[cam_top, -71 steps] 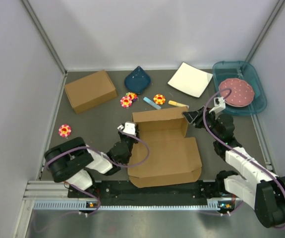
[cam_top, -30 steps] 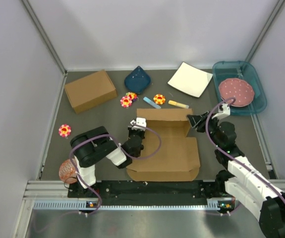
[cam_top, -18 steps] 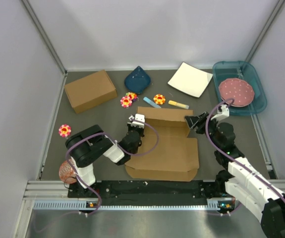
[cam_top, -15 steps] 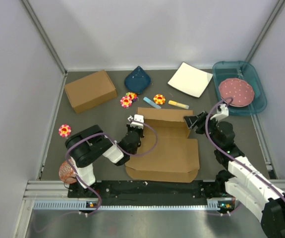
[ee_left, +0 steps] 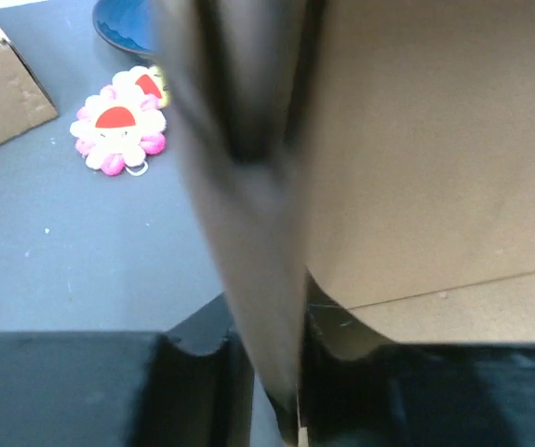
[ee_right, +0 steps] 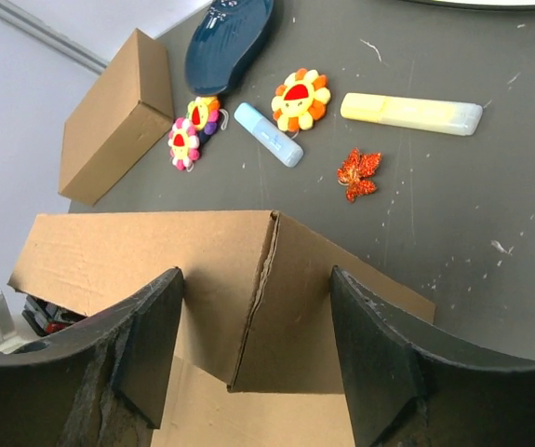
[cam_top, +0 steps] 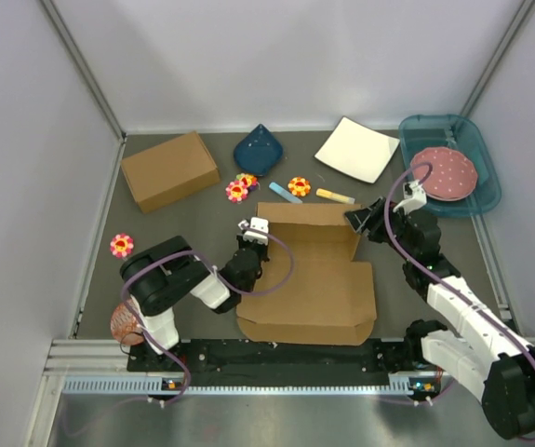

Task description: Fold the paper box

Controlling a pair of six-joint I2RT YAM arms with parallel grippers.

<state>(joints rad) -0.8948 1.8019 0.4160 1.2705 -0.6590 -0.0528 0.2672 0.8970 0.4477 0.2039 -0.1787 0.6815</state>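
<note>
**Item:** paper box, part-folded mailer, held betw. both grippers; rear wall is raised, front panel lies flat.
**Left gripper**: jaws are pinched on box's left side flap.
**Right gripper**: jaws are spread, rear-right corner sits betw. them; contact unclear.
**Step (judged):** side walls being stood up.
**Next:** right flap to be gripped & folded inward.

Plain brown paper box

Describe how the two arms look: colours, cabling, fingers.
The left arm and right arm match: chunky black joint housings alternating with white link shells. A thin lilac cable loops loosely outside each arm up to a small white block at the wrist. The fingers are broad, matte black, with curved inner faces. No markings legible.
</note>
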